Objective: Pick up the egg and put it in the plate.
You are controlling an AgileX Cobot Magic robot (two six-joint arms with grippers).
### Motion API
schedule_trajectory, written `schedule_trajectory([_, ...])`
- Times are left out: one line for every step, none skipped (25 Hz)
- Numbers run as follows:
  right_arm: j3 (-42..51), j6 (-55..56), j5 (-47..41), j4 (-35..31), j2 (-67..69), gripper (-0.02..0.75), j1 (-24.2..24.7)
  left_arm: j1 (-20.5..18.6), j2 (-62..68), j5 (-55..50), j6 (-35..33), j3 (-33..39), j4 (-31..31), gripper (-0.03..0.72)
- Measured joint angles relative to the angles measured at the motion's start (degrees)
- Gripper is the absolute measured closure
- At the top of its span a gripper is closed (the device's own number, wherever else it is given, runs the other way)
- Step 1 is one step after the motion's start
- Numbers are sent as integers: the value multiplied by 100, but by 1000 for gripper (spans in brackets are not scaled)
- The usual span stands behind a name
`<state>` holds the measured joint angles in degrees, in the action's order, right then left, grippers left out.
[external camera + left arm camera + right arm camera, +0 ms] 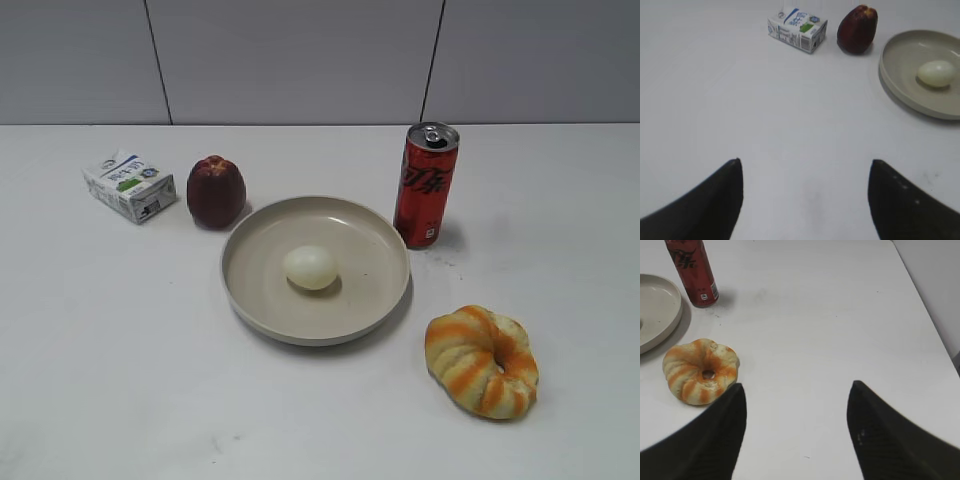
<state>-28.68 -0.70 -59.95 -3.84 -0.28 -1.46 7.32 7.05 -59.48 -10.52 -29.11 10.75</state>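
The pale egg (311,267) lies inside the large beige plate (262,240) at the middle of the white table. In the left wrist view the egg (936,73) rests in the plate (900,55) at the upper right. The plate's edge (662,315) also shows at the left of the right wrist view. My left gripper (805,162) is open and empty over bare table, well short of the plate. My right gripper (797,386) is open and empty over bare table, right of the bread ring. Neither gripper shows in the exterior view.
A dark red apple (215,190) and a small milk carton (129,185) stand left of the plate. A red soda can (426,184) stands at its right rim. An orange-striped bread ring (481,360) lies front right. The table's right edge (927,305) is near.
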Motion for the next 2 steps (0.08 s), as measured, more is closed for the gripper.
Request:
schedule_trajectory([0,0,0,0,0,256,0,0,-141,0,0,0,0,115])
schedule_trajectory([0,0,0,0,0,256,0,0,-284,0,5,0,0,117])
